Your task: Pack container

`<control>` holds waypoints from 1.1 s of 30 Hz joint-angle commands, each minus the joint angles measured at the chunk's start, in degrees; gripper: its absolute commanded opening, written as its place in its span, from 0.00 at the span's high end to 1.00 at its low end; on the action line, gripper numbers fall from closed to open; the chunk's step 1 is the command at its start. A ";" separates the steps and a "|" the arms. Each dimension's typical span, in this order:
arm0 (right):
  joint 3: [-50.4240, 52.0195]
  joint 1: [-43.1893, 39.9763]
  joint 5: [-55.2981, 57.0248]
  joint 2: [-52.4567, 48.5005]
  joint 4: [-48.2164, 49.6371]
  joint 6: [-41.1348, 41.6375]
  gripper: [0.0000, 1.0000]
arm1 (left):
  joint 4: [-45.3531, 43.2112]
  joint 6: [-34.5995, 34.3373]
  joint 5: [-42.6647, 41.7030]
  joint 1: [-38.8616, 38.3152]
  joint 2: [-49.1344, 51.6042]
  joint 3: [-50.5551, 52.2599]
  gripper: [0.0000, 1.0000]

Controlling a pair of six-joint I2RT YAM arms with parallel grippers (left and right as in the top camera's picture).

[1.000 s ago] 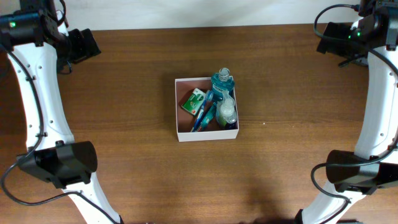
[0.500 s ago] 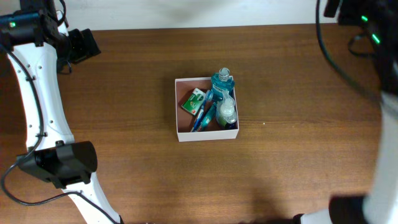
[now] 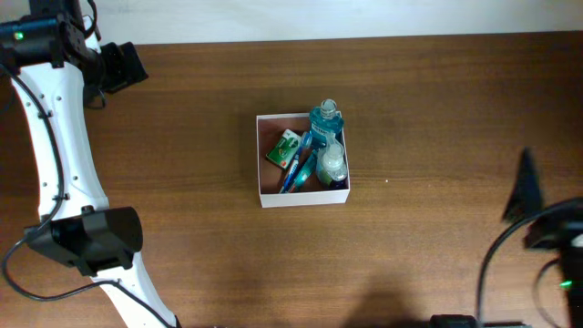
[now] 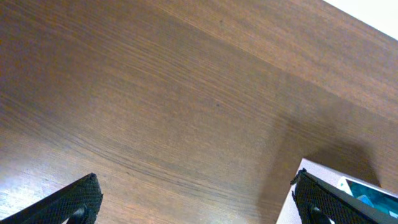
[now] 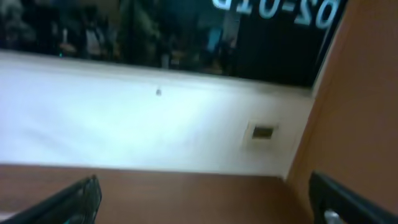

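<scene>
We see container (image 3: 301,199) on tabletop (image 3: 182,137) holding teal bottle (image 3: 326,123); left end effector (image 4: 199,204) and right end effector (image 5: 211,205) both released, gripping nothing.

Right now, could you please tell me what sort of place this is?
Probably a robotics lab or test room: a white robot arm stands at a wooden table holding a box of toiletries, and the right wrist view shows a white wall under a dark window.

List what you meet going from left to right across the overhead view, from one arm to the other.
left arm → container (its left wall) → green packet → teal mouthwash bottle → right arm
</scene>
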State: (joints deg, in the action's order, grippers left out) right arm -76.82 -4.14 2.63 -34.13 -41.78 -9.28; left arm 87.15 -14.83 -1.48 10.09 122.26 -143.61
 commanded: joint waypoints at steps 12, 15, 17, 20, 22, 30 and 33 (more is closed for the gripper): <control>54.88 -4.17 -12.57 27.41 35.93 0.76 0.01 | -0.07 -0.57 -0.22 0.20 -1.07 -0.76 0.01; 60.76 -4.17 -12.55 27.41 42.34 2.93 0.02 | -0.07 -0.57 -0.22 0.20 -1.07 -0.76 0.00; 64.32 -4.07 -12.55 27.43 45.59 5.79 0.01 | -0.07 -0.57 -0.22 0.20 -1.07 -0.76 0.00; 67.84 -3.48 -12.52 27.93 47.76 7.21 0.01 | -0.07 -0.57 -0.22 0.20 -1.07 -0.76 0.01; 69.24 -2.60 -12.46 29.55 47.52 7.17 0.01 | -0.07 -0.57 -0.22 0.20 -1.07 -0.76 0.01; 73.64 -0.63 -12.74 33.94 45.64 7.21 0.02 | -0.07 -0.57 -0.22 0.20 -1.07 -0.76 0.01; 74.97 -0.63 -12.74 33.94 44.39 7.21 0.01 | -0.07 -0.57 -0.22 0.20 -1.07 -0.76 0.01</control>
State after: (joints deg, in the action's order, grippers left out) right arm -3.36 -5.21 -9.39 -0.73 3.51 -2.74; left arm 87.20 -14.85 -1.52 10.11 122.26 -143.59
